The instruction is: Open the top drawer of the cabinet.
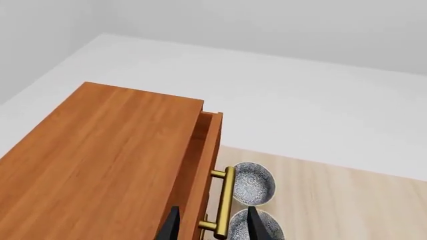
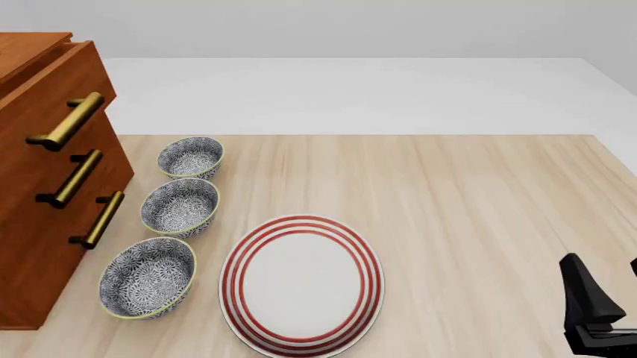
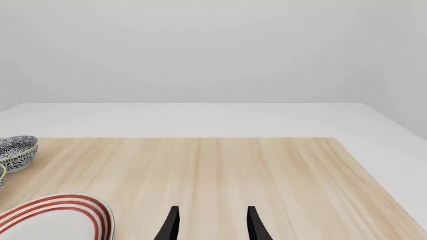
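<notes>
The cabinet (image 2: 30, 246) stands at the table's left edge, with three drawers stacked. The top drawer (image 2: 50, 97) sticks out a little past the two below, and its gold bar handle (image 2: 68, 121) is free. In the left wrist view I look down on the cabinet top (image 1: 100, 150). A narrow gap shows behind the top drawer's front (image 1: 208, 145). My left gripper (image 1: 213, 212) is open above the drawer front, its two fingertips either side of the handle (image 1: 225, 200), not touching it. It is out of the front view. My right gripper (image 2: 603, 270) is open and empty at the near right.
Three blue patterned bowls (image 2: 181, 206) lie in a row just right of the cabinet. A red-striped white plate (image 2: 301, 283) sits at the near middle. The right wrist view shows the plate's rim (image 3: 53, 212), one bowl (image 3: 17, 150) and the edge of a second.
</notes>
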`<state>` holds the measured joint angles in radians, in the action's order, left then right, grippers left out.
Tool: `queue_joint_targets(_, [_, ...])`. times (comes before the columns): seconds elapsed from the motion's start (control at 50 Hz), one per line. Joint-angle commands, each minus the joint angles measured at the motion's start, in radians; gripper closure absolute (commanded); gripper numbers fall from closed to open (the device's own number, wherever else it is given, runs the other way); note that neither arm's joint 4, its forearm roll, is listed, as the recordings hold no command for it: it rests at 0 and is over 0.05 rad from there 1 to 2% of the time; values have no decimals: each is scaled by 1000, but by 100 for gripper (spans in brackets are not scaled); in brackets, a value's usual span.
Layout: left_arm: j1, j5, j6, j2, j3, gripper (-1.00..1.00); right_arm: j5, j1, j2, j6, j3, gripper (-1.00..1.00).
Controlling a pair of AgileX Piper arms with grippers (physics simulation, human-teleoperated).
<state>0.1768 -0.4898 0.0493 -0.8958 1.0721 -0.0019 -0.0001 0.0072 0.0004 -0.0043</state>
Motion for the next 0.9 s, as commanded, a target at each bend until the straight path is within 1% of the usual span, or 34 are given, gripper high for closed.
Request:
queue_joint_targets(0.02, [15,16,-3,-30,-2,-100,0,0,0,0,0,-100])
queue_joint_targets(0.24, [29,21,-13,-47,5,-100,0,0,0,0,0,-100])
queue_joint_targets(0.4, [33,34,-20,-63,-12,-100,0,0,0,0,0,-100])
queue_joint_targets(0.46, [22,33,-21,-56,-21,-100,0,0,0,0,0,-100])
queue_joint_targets(0.58, [31,47,-27,-68,-35,-100,0,0,0,0,0,-100])
queue_joint_targets(0.9, [36,53,-33,-96,-31,-100,0,0,0,0,0,-100])
